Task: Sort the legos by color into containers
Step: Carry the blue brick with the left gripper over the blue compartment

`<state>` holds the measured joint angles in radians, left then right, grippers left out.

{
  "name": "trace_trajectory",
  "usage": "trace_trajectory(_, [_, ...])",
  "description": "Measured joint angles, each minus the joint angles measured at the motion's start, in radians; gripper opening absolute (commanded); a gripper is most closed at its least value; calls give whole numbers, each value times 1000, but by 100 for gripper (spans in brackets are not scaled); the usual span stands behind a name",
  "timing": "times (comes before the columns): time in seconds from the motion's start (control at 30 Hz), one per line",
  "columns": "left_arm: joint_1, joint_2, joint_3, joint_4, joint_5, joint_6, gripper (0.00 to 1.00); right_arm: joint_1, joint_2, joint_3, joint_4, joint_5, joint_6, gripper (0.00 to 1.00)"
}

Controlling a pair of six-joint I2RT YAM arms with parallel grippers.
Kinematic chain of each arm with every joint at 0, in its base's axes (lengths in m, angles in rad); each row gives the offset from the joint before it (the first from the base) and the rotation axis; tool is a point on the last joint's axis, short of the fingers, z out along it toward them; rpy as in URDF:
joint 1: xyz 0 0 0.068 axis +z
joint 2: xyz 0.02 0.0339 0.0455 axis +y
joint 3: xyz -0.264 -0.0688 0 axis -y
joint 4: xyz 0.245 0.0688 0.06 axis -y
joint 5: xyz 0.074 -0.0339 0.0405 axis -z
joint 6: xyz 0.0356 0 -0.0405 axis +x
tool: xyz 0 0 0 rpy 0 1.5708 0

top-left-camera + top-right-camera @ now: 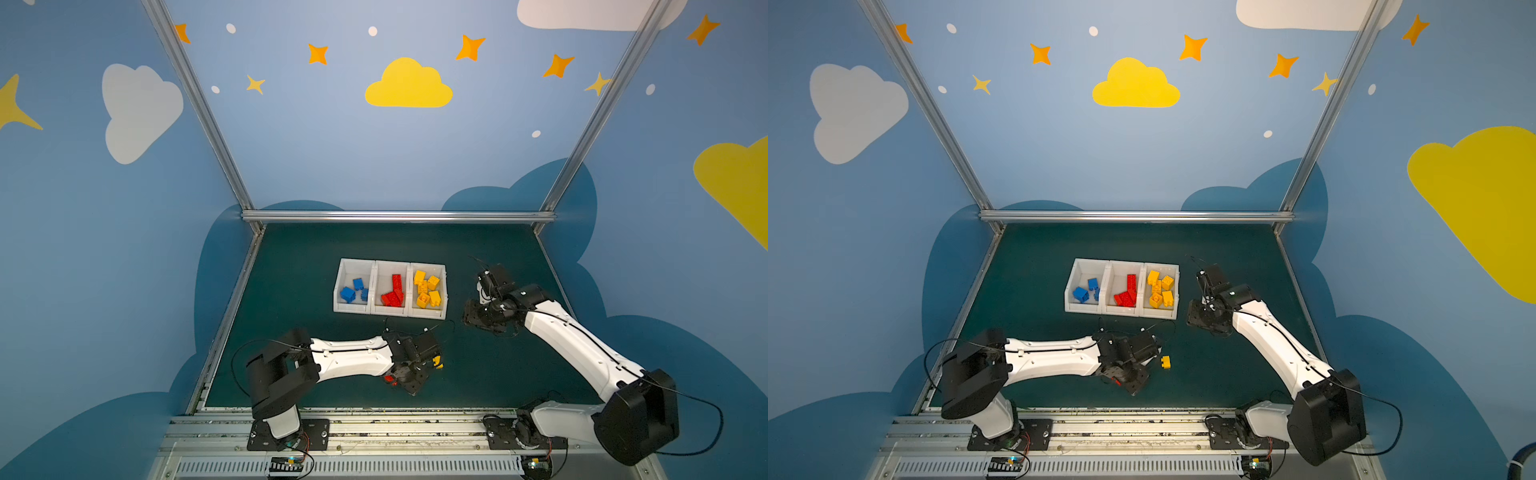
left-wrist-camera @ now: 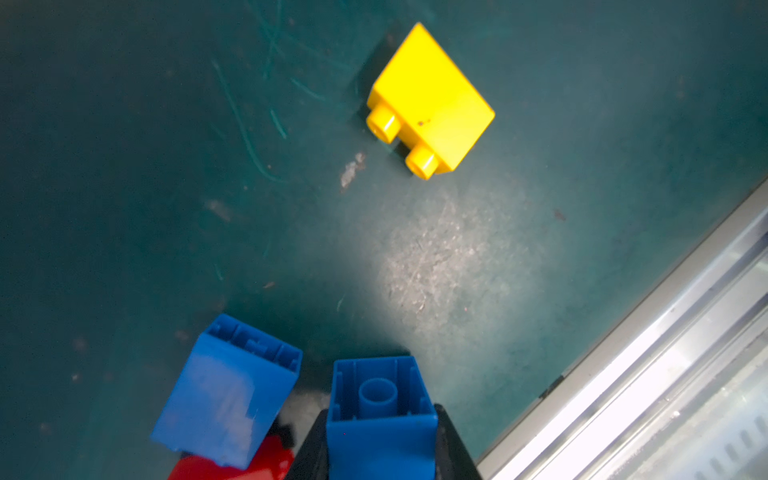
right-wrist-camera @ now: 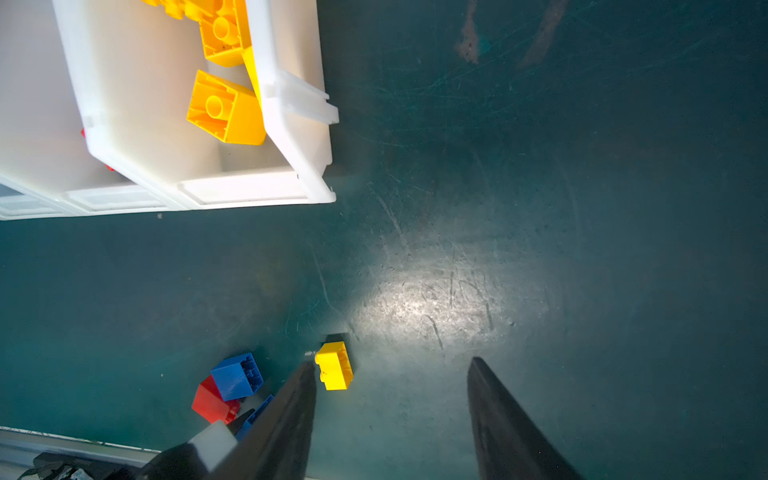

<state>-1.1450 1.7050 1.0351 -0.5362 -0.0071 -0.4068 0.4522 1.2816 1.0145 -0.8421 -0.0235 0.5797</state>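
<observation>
Left gripper (image 2: 381, 453) clamped on a blue brick (image 2: 380, 399) — a skewed lift could knock the second brick (image 2: 226, 395) just beside it.

In the left wrist view the blue brick (image 2: 380, 419) clamped in the left tool (image 2: 380, 440) runs off the picture's edge and covers most of the tool's fingers (image 2: 453, 444); beside the tool a blurred second blue brick (image 2: 226, 395) overlaps a red brick (image 2: 249, 467), also cut off. In both top views the arm's wrist (image 1: 415, 353) hides that tool and both blue bricks, leaving only a sliver of the red brick, and in a top view it covers half the yellow brick (image 1: 437, 362).
</observation>
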Motion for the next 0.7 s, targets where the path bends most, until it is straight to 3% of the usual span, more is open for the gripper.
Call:
trace_trajectory(0.17, [98,-61,27,-9,-2,16,29,-1,-10,0,0,0,0,58])
trace_trajectory(0.4, [440,-199,133,14,-27,81,30,-5,-26,0,-9,0,0,58])
trace_trajectory(0.57, [661,-168,229,36,-42,140,30,-5,-42,0,-13,-1,1,58])
trace_trajectory(0.7, [749,-76,302,42,-44,177,31,-5,-55,-5,-16,-1,5,57])
